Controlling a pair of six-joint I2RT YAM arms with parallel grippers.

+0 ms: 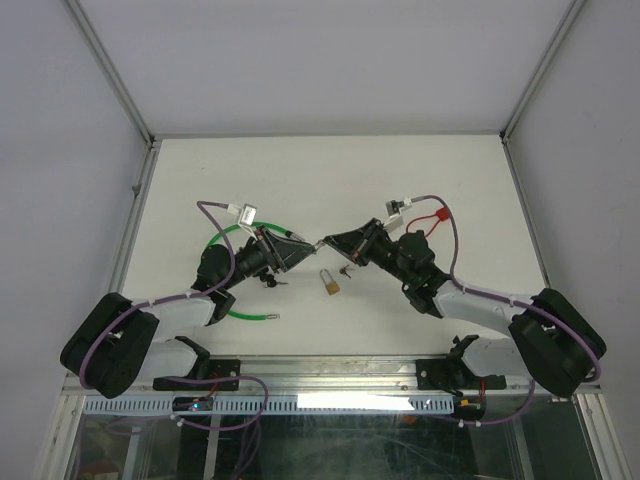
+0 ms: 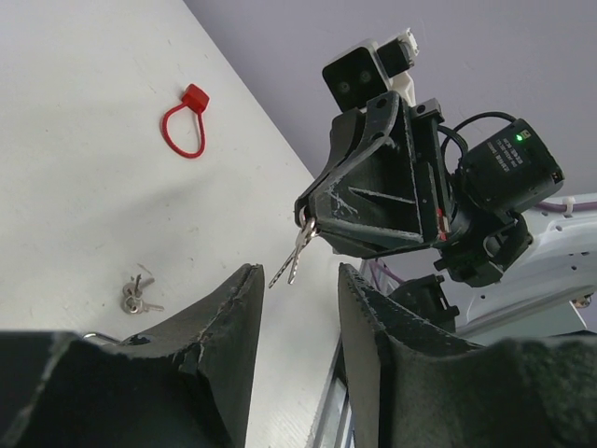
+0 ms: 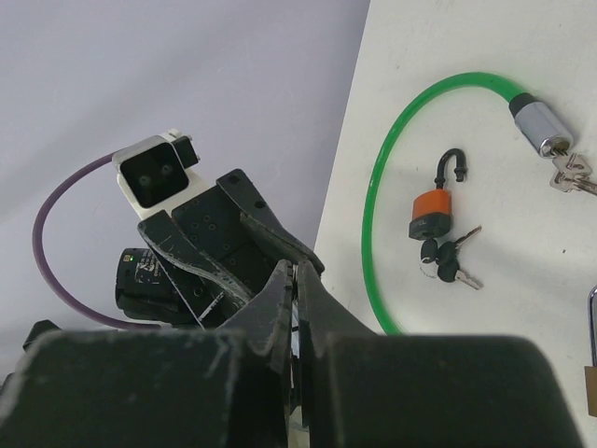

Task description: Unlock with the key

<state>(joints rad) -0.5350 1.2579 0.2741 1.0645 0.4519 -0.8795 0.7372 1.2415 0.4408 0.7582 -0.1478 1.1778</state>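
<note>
The right pincer (image 2: 306,216) is clamped on the key (image 2: 291,260), whose blade slants out from its tip straight toward the left pincer (image 2: 297,278), jaws apart, gap facing it. The padlock (image 1: 328,283) lies near on the desk (image 1: 300,170).

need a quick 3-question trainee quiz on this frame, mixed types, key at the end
1. Pick one: what is the right hand holding?
A) a key
B) a red loop lock
C) nothing

2. True or false: the left hand is clamped shut on the key.

3. Short answer: what colour is the cable lock lying on the left arm's side of the table?

Key: 1 A. 2 False: its fingers stand apart, with the key just above the gap. 3 Green.
</note>
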